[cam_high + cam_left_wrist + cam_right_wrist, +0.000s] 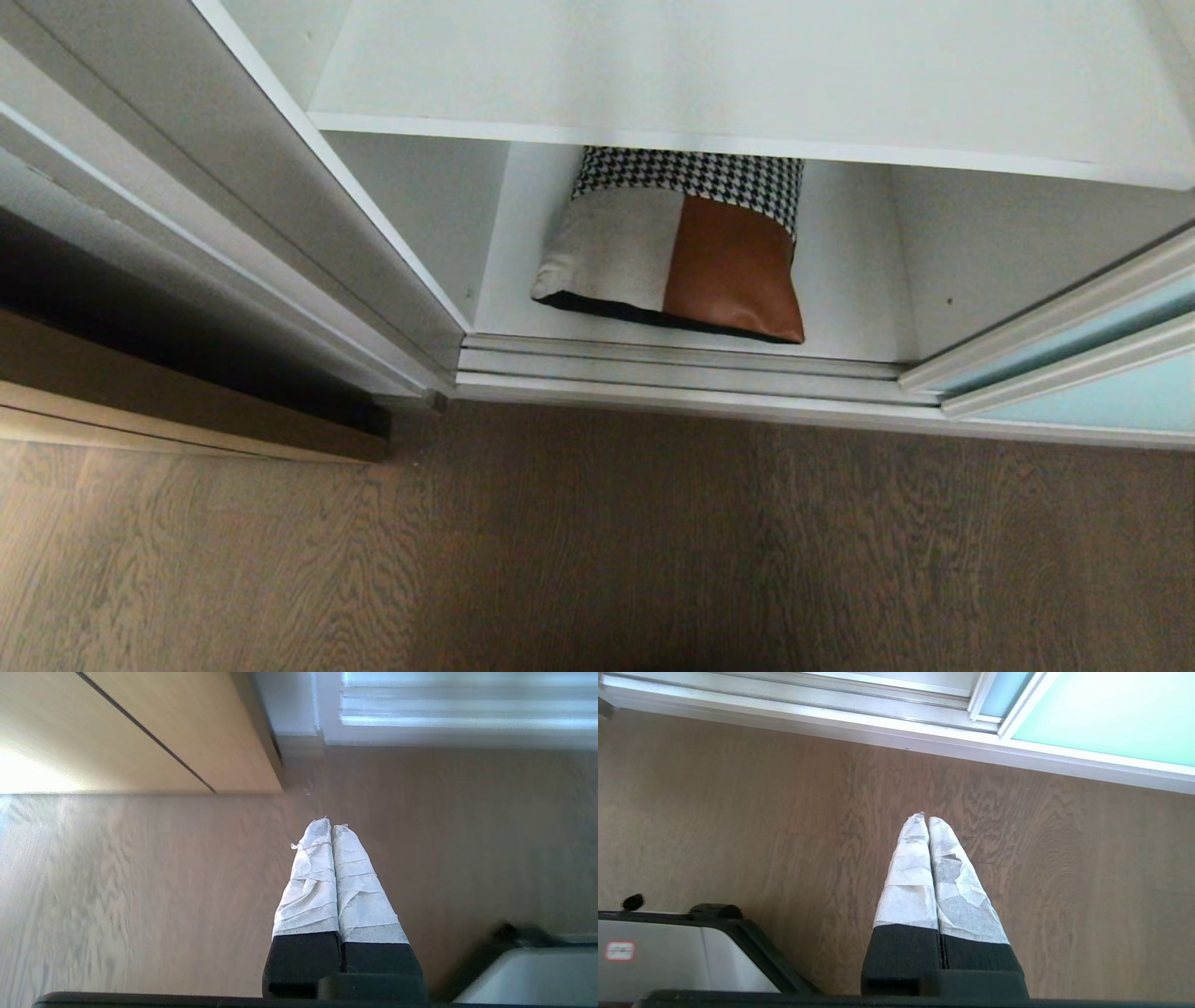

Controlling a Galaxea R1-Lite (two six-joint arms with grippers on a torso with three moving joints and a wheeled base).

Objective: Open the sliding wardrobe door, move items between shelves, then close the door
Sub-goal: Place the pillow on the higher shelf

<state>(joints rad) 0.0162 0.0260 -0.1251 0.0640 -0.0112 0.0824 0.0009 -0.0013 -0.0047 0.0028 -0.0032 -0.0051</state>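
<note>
The wardrobe stands open in the head view. A patchwork cushion (681, 252) of houndstooth, beige and brown leather lies on the bottom white shelf (840, 299), under a bare white shelf (747, 75). The frosted blue-green sliding door (1092, 397) is pushed to the right; it also shows in the right wrist view as a pale green panel (1101, 714). Neither arm appears in the head view. My left gripper (331, 825) hangs shut and empty over the wood floor. My right gripper (926, 819) is shut and empty too, above the floor near the door track (831, 709).
A silver floor track (681, 369) runs along the wardrobe's front. A tan wooden door (140, 728) and its dark gap (187, 345) stand to the left. Grey-brown wood floor (597, 541) lies in front. Parts of the robot's base (668, 952) show beside each gripper.
</note>
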